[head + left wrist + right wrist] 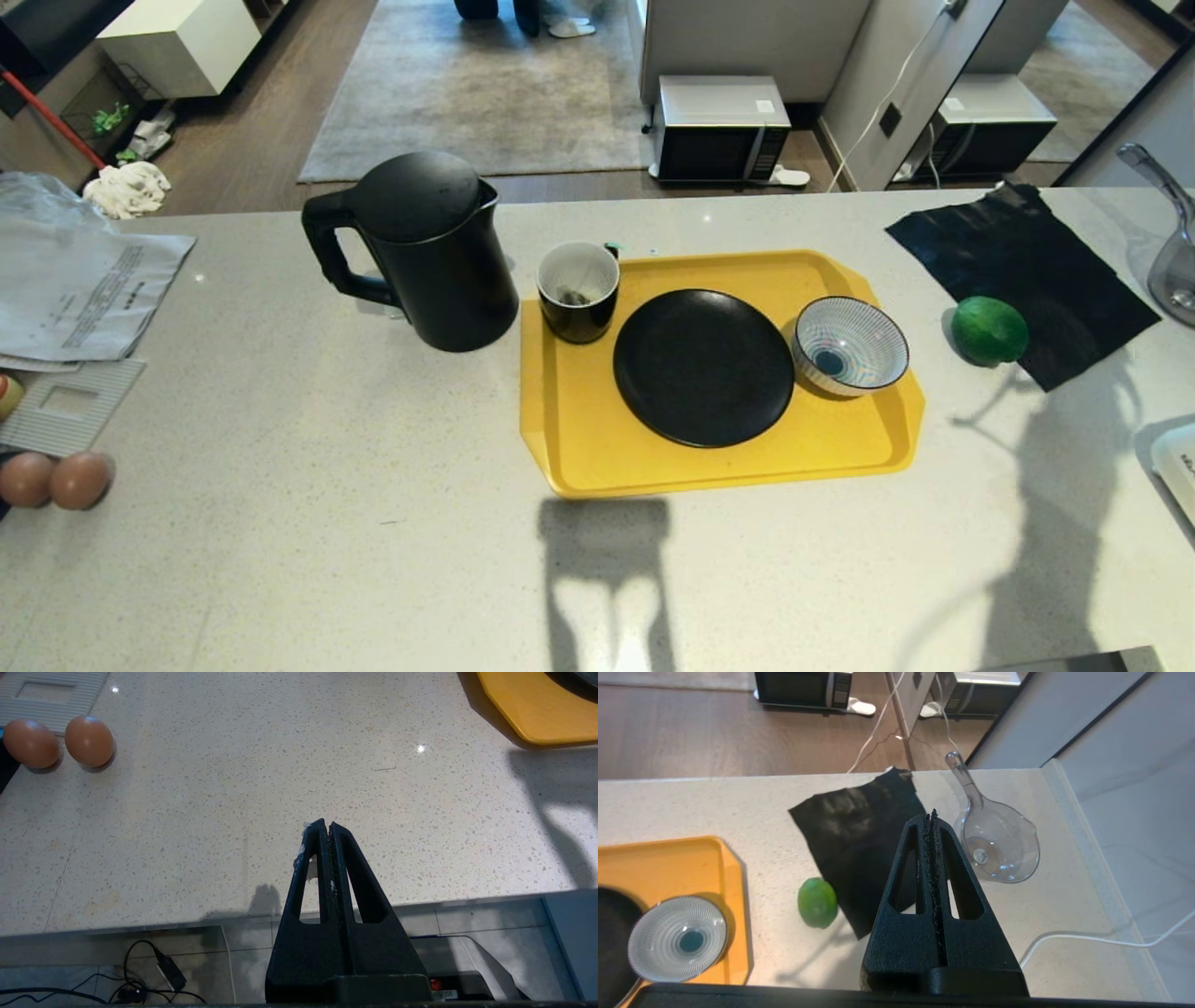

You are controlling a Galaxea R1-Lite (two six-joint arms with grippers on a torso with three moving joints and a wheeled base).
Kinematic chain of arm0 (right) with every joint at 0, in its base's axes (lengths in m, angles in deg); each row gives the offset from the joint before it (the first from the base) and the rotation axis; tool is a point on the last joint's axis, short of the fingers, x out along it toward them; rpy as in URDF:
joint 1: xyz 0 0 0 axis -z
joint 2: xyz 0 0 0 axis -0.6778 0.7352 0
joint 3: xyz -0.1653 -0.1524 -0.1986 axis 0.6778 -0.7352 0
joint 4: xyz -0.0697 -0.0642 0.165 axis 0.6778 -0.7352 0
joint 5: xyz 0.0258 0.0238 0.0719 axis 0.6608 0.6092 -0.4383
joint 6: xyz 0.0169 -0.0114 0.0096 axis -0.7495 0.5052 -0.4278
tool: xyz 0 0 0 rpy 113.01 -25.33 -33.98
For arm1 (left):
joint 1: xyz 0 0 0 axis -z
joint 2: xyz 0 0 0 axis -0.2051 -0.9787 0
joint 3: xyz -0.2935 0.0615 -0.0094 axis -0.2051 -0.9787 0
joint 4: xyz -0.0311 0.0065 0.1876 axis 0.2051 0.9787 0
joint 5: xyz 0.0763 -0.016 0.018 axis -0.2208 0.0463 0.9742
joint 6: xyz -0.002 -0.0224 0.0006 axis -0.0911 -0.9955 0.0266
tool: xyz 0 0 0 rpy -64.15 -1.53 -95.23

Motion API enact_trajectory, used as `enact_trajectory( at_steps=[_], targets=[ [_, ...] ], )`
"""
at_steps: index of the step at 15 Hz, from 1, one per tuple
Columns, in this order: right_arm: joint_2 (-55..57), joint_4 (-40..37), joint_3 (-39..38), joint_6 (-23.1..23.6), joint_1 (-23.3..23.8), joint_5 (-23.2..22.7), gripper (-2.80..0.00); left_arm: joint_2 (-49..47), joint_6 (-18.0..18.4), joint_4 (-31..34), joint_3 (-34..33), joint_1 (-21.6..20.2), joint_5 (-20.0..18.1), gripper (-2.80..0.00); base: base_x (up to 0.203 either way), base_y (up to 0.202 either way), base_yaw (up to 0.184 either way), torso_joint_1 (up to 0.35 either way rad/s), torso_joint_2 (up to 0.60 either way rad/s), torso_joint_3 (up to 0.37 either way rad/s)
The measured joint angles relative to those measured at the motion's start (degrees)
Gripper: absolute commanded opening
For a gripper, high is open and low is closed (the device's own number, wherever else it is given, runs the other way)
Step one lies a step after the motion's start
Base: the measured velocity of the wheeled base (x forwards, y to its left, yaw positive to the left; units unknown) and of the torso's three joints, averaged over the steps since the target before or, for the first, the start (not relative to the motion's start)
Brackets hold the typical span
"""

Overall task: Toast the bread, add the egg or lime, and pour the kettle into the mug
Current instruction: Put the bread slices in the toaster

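Speckled counter [327, 523] holds the lime [817, 902] beside a black sheet [859, 826]; the right claw [932, 815], pressed together, should spread before descending squarely over it.

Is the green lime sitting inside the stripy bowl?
No, the lime sits on the counter beside the black sheet, apart from the striped bowl on the yellow tray.

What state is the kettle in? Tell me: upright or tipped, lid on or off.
Upright, lid on. The kettle stands on its base on the counter beside the yellow tray, with the round lid seated on top. How full it is cannot be told.
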Motion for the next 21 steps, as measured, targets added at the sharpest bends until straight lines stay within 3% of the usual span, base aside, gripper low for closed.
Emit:
enact_trajectory(
  at_steps=[3, 6, 10, 15, 21],
  targets=[
    [-2.0, -3.6, -1.6, 2.0, -2.6, 4.1, -2.80, 0.0, 0.0, 0.0, 0.0, 0.0, 0.0, -2.80, 0.000, 0.000, 0.000, 0.000, 0.00, 0.000],
    [-2.7, -4.9, -2.5, 0.7, -2.0, 10.3, -2.80, 0.0, 0.0, 0.0, 0.0, 0.0, 0.0, -2.80, 0.000, 0.000, 0.000, 0.000, 0.00, 0.000],
    [-1.6, -4.3, -3.1, -0.9, -0.9, 10.4, -2.80, 0.0, 0.0, 0.0, 0.0, 0.0, 0.0, -2.80, 0.000, 0.000, 0.000, 0.000, 0.00, 0.000],
    [-4.0, -4.1, -9.8, 7.3, -0.9, 7.0, -2.80, 0.0, 0.0, 0.0, 0.0, 0.0, 0.0, -2.80, 0.000, 0.000, 0.000, 0.000, 0.00, 0.000],
    [-6.0, -1.9, -12.1, 7.2, -0.7, 9.8, -2.80, 0.0, 0.0, 0.0, 0.0, 0.0, 0.0, -2.80, 0.000, 0.000, 0.000, 0.000, 0.00, 0.000]
  ],
)
